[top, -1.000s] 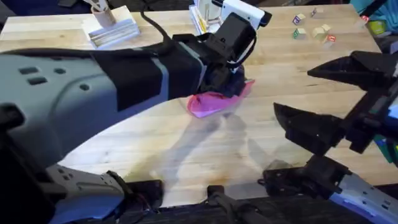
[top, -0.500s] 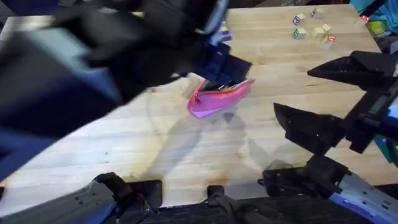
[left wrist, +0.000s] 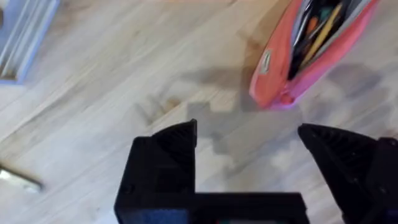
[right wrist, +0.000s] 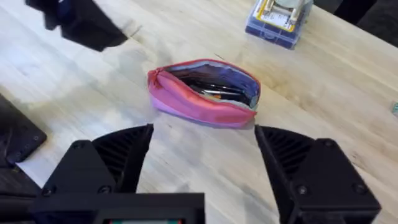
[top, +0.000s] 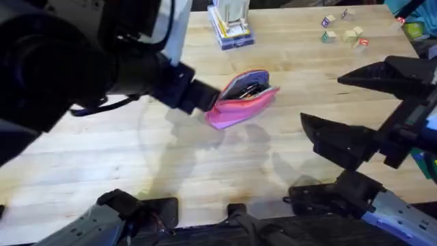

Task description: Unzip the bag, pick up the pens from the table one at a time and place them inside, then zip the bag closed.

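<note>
Unzipped bag holds pens (apparently both); hands apart.

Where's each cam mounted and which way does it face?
Overhead: above the arm bases, looking down and forward over the light wooden table; both arms show, the right tool open.
Left wrist: on the left arm, looking down past its open left tool at the tabletop.
Right wrist: on the right arm, looking forward and down past its own open fingers.
Shared: all three see the open pink fabric pouch with pens inside.
</note>
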Action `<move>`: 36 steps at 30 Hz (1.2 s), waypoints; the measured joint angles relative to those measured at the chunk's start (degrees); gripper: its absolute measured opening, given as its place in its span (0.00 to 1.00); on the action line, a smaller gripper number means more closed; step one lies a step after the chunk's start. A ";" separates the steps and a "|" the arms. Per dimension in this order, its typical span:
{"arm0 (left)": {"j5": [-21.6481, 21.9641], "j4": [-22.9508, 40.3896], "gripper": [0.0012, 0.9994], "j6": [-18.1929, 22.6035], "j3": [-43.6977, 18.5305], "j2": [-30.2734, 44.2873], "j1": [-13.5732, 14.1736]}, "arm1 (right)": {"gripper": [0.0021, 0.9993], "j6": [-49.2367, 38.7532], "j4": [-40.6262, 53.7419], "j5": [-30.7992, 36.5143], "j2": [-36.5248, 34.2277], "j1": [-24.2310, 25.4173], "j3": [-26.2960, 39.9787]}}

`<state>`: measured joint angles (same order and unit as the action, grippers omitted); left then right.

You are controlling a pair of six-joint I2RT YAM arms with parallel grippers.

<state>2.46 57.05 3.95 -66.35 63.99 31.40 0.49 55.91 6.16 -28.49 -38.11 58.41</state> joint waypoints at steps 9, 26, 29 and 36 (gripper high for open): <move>0.37 4.08 0.99 5.85 0.00 -0.03 -5.47 | 1.00 0.00 0.02 0.02 0.00 0.00 0.00; -11.58 5.12 0.99 30.91 0.00 -0.03 -12.56 | 1.00 17.95 -1.48 -10.04 0.00 0.00 -3.64; -16.42 6.02 0.99 36.83 0.00 -0.03 -16.74 | 1.00 20.26 -4.52 -10.48 0.00 0.00 -4.18; -28.54 9.52 0.99 52.46 0.00 -0.03 -26.16 | 1.00 24.24 -8.85 -11.06 -2.78 -0.02 -7.30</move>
<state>-26.08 66.57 56.41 -66.35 63.96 5.24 24.73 47.05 -4.90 -31.27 -38.12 51.12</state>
